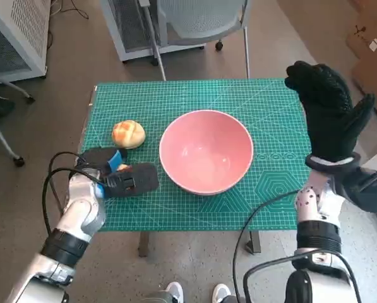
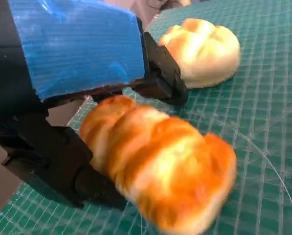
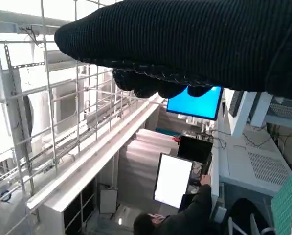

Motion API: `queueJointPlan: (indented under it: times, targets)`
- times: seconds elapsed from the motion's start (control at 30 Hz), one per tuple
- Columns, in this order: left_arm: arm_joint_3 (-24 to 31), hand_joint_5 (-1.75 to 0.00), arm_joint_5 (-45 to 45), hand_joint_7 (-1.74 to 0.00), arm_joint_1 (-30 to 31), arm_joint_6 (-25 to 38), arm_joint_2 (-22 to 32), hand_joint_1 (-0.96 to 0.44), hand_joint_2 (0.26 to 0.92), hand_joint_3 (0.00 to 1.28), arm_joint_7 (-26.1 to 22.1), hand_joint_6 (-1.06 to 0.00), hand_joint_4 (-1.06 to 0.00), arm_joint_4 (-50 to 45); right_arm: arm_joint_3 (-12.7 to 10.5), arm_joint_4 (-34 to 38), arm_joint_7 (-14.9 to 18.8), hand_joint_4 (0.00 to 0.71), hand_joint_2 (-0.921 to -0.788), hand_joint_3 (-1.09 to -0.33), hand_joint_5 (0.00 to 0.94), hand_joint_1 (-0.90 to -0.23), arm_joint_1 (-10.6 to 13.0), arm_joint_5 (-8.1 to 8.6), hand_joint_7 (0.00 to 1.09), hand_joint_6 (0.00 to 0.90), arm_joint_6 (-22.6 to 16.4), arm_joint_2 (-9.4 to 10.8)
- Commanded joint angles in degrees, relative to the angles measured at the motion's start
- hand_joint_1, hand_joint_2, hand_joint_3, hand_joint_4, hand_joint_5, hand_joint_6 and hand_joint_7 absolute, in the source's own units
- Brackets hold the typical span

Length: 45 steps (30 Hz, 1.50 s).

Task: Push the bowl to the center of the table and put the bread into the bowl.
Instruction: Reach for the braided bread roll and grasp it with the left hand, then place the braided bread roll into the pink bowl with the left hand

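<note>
My left hand (image 1: 122,178), at the lower left of the head view, grips a golden braided bread (image 2: 160,169) low over the green surface (image 1: 270,189); a round bun (image 1: 128,134) lies just beside it. The pink bowl (image 1: 206,151) sits mid-frame. My right hand (image 1: 327,113) is raised with fingers spread, holding nothing. I should lift the bread above the rim before carrying it right, then release over the bowl's middle.

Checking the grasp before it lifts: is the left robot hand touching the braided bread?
Touching. The left wrist view shows the left robot hand with fingers against the braided bread.
</note>
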Motion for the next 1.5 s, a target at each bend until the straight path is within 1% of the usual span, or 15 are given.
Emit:
queueJointPlan:
  times: [0.03, 0.13, 0.23, 0.37, 0.4, 0.5, 0.57, 0.67, 0.8, 1.0, 1.13, 1.23, 1.43, 1.5]
  targets:
    - [1.25, -1.36, -1.91, -1.07, 6.29, 2.24, 1.81, 0.05, 0.759, 0.41, -5.33, -0.61, -0.62, -8.41, 0.21, -0.19, -0.36, 0.257, -0.921, -0.750, 0.001, -0.609, 1.45, 0.06, 0.01, 0.358, 1.02, 0.07]
    - [3.14, -1.41, -1.91, -1.01, 8.25, 3.52, 3.33, 0.02, 0.738, 0.42, -7.55, -0.66, -0.64, -16.25, 0.19, -0.01, -0.45, 0.256, -0.921, -0.750, 0.001, -0.608, 1.35, -0.02, 0.01, 0.353, 1.06, -0.06]
    - [5.82, -1.40, -2.44, -0.99, 10.40, 4.32, 4.70, 0.01, 0.720, 0.43, -9.11, -0.70, -0.65, -24.11, 0.20, 0.11, -0.51, 0.255, -0.921, -0.751, 0.000, -0.609, 1.27, -0.11, 0.00, 0.351, 1.01, -0.13]
    - [8.95, -1.34, -2.87, -1.01, 12.19, 5.45, 5.70, 0.00, 0.737, 0.38, -11.05, -0.72, -0.65, -32.48, 0.23, 0.29, -0.54, 0.254, -0.921, -0.751, 0.000, -0.609, 1.17, -0.22, 0.00, 0.349, 0.86, -0.16]
    - [9.53, -1.32, -2.93, -0.99, 12.45, 5.62, 5.79, 0.00, 0.755, 0.34, -11.39, -0.74, -0.66, -33.86, 0.22, 0.35, -0.54, 0.255, -0.921, -0.751, 0.000, -0.609, 1.14, -0.23, 0.00, 0.347, 0.84, -0.17]
    - [12.19, -1.30, -3.52, -0.98, 13.37, 5.89, 5.96, 0.00, 0.774, 0.30, -12.37, -0.75, -0.67, -39.49, 0.23, 0.35, -0.50, 0.255, -0.921, -0.751, 0.000, -0.609, 1.11, -0.17, 0.00, 0.345, 0.90, -0.10]
    - [13.53, -1.23, -3.84, -0.98, 13.73, 5.77, 5.96, 0.00, 0.811, 0.21, -12.73, -0.76, -0.70, -42.14, 0.24, 0.41, -0.49, 0.255, -0.921, -0.751, 0.000, -0.610, 1.09, -0.16, 0.00, 0.345, 0.92, -0.06]
    - [15.13, -1.13, -4.26, -1.01, 13.81, 5.44, 5.80, 0.00, 0.838, 0.14, -13.08, -0.76, -0.76, -45.58, 0.28, 0.70, -0.51, 0.255, -0.921, -0.751, 0.001, -0.610, 1.01, -0.20, 0.00, 0.345, 0.89, -0.02]
    - [15.96, -1.07, -4.31, -1.02, 12.45, 5.08, 5.19, 0.00, 0.849, 0.10, -13.23, -0.76, -0.80, -48.98, 0.30, 0.84, -0.36, 0.256, -0.921, -0.751, 0.001, -0.612, 0.98, -0.02, 0.00, 0.345, 1.03, 0.00]
    - [15.17, -0.98, -4.81, -1.02, 7.96, 2.16, 3.62, 0.00, 0.852, 0.06, -11.34, -0.77, -0.86, -49.09, 0.38, 0.87, -0.29, 0.257, -0.921, -0.752, 0.001, -0.620, 0.93, 0.07, 0.00, 0.346, 1.17, 0.13]
    - [13.34, -0.95, -4.24, -1.03, 3.92, -0.51, 2.04, 0.00, 0.852, 0.05, -9.67, -0.77, -0.87, -46.21, 0.45, 0.74, -0.26, 0.258, -0.921, -0.753, 0.001, -0.624, 1.03, 0.07, 0.00, 0.345, 1.17, 0.19]
    - [10.94, -0.95, -3.23, -1.03, 0.00, -2.46, 0.20, 0.00, 0.852, 0.05, -8.20, -0.77, -0.88, -42.96, 0.47, 0.78, -0.15, 0.259, -0.921, -0.753, 0.002, -0.626, 1.10, 0.10, 0.00, 0.345, 1.21, 0.19]
    - [6.73, -1.01, -2.85, -0.96, -6.72, -5.83, -3.61, 0.00, 0.852, 0.05, -6.33, -0.79, -0.87, -36.29, 0.49, 0.57, -0.12, 0.261, -0.921, -0.758, 0.002, -0.631, 1.31, 0.08, 0.00, 0.346, 1.44, -0.08]
    - [5.35, -1.04, -2.93, -0.95, -8.89, -6.73, -4.93, 0.00, 0.860, 0.05, -6.12, -0.78, -0.85, -33.55, 0.52, 0.31, -0.10, 0.261, -0.921, -0.759, 0.002, -0.631, 1.47, 0.09, 0.00, 0.345, 1.54, -0.19]
